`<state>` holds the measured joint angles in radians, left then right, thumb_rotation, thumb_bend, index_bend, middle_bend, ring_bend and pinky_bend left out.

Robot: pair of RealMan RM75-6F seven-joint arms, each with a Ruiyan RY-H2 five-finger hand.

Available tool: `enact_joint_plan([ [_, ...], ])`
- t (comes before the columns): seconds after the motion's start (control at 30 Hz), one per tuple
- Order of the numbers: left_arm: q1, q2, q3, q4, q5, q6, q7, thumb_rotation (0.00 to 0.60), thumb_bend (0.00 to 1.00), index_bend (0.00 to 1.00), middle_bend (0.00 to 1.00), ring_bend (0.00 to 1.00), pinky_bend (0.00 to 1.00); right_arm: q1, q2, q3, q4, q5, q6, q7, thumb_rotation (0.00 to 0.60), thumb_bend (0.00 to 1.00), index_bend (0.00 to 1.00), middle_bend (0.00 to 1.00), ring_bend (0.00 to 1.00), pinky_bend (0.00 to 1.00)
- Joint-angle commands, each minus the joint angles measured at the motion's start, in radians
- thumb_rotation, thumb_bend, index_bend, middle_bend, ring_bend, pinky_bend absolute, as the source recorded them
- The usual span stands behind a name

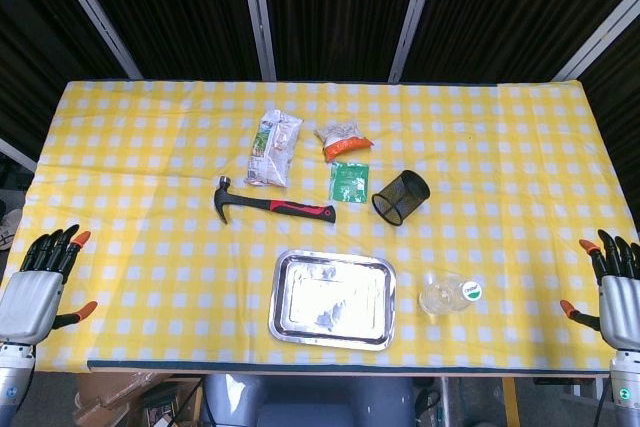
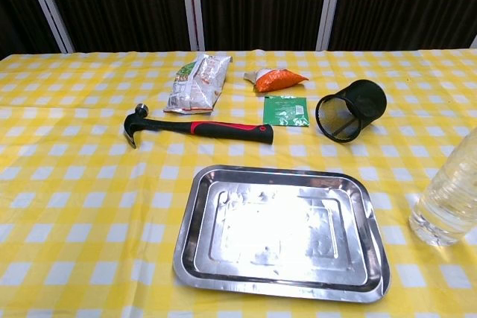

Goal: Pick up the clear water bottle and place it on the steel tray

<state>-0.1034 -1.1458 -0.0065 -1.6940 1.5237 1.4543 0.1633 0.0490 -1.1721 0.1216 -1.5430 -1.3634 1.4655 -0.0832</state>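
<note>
The clear water bottle (image 1: 448, 295) stands upright on the yellow checked cloth, just right of the steel tray (image 1: 333, 299); its cap is white and green. In the chest view the bottle (image 2: 449, 201) shows at the right edge, beside the tray (image 2: 281, 232), which holds nothing. My left hand (image 1: 40, 277) hovers at the table's front left corner, fingers apart, holding nothing. My right hand (image 1: 615, 287) hangs off the front right corner, also spread and empty, a good way right of the bottle. Neither hand appears in the chest view.
Behind the tray lies a hammer (image 1: 270, 205) with a red and black handle. A black mesh cup (image 1: 400, 196) rests on its side. Further back are a white snack bag (image 1: 273, 147), an orange packet (image 1: 343, 138) and a green sachet (image 1: 349, 181).
</note>
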Motion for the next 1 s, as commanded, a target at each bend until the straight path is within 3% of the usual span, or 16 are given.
enact_joint_plan([
  [0.03,0.002,0.002,0.002,-0.002,0.005,0.005,0.0,0.6,0.16,0.05,0.0,0.0,0.0,0.001,-0.001,-0.002,0.001,-0.003,0.0,-0.005,0.6,0.11,0.2,0.08,0.0,0.0],
  [0.63,0.007,0.003,0.004,0.009,0.052,0.042,-0.036,0.6,0.16,0.05,0.0,0.0,0.0,-0.007,0.012,-0.011,-0.013,-0.015,0.008,0.008,0.6,0.11,0.2,0.08,0.0,0.0],
  [1.0,0.031,0.005,0.011,0.021,0.132,0.131,-0.07,0.6,0.16,0.05,0.0,0.0,0.0,-0.006,0.015,-0.009,-0.009,-0.01,0.002,0.018,0.6,0.11,0.2,0.08,0.0,0.0],
])
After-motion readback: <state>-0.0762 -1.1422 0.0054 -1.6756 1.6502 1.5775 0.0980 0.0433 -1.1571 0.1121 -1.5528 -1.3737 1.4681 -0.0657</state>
